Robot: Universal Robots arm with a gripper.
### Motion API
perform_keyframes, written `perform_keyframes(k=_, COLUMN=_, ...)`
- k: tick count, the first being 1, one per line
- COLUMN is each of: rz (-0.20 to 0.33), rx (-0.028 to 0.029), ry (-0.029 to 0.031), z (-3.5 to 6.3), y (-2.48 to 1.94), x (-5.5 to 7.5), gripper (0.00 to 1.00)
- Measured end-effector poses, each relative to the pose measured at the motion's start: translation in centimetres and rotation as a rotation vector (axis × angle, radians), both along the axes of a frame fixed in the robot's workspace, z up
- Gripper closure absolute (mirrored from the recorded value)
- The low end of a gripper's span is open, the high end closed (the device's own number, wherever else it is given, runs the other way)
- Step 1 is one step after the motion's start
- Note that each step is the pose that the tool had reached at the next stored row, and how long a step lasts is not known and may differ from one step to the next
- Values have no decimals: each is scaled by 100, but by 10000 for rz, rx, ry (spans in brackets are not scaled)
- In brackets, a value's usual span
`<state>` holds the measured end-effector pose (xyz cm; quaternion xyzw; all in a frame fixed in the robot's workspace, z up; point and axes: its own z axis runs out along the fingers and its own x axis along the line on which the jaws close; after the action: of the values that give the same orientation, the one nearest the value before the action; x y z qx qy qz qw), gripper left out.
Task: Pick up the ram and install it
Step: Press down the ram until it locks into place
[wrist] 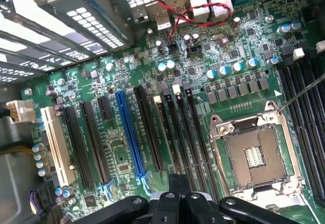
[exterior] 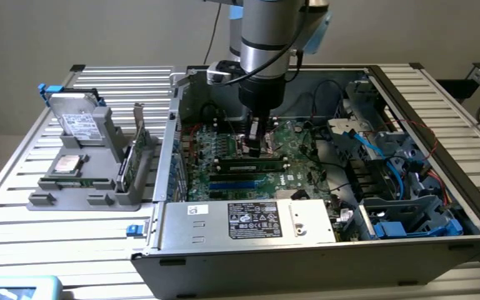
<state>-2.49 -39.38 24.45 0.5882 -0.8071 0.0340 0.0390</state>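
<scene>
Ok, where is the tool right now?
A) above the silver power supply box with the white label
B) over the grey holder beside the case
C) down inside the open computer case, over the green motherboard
C: the tool hangs inside the open dark metal computer case, just above the green motherboard by its black slots.

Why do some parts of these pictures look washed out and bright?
In the wrist view, light floods through the slotted metal rear wall of the case and bleaches it white, while the green motherboard stays evenly lit. In the exterior view, the ribbed aluminium table shines pale and the case interior sits in shadow.
</scene>
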Motion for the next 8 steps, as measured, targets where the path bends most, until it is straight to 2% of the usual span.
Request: perform_keyframes(k=8, rz=-1161, rx=0, ry=0, z=0, y=0, x=0, gripper=89)
